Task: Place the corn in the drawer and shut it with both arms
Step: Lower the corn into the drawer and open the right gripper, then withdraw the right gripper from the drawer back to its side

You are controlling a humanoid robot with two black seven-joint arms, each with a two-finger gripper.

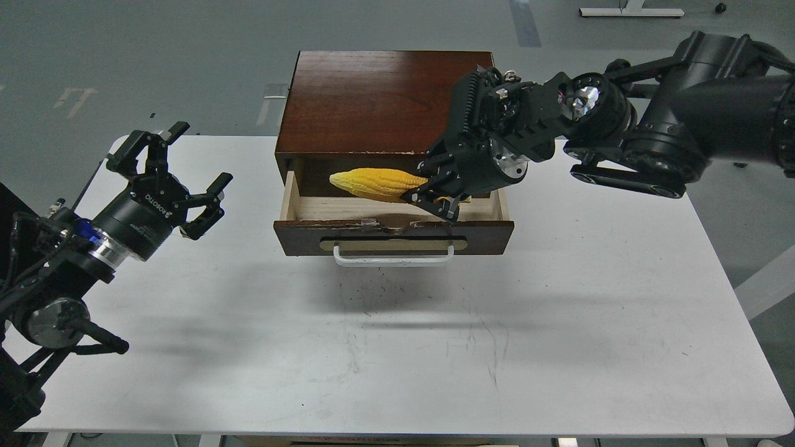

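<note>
The drawer (394, 237) stands pulled open from the dark wooden cabinet (372, 99), with its white bar handle (394, 257) facing me and pale wood inside. My right gripper (435, 192) is shut on the thick end of the yellow corn (379, 183) and holds it over the open drawer, tapered tip pointing left. I cannot tell whether the corn touches the drawer floor. My left gripper (180, 177) is open and empty above the table, well to the left of the drawer.
The cabinet sits at the back middle of the white table (559, 347). The table's front edge runs along the bottom of the view and its right edge slants down the right. Grey floor lies beyond.
</note>
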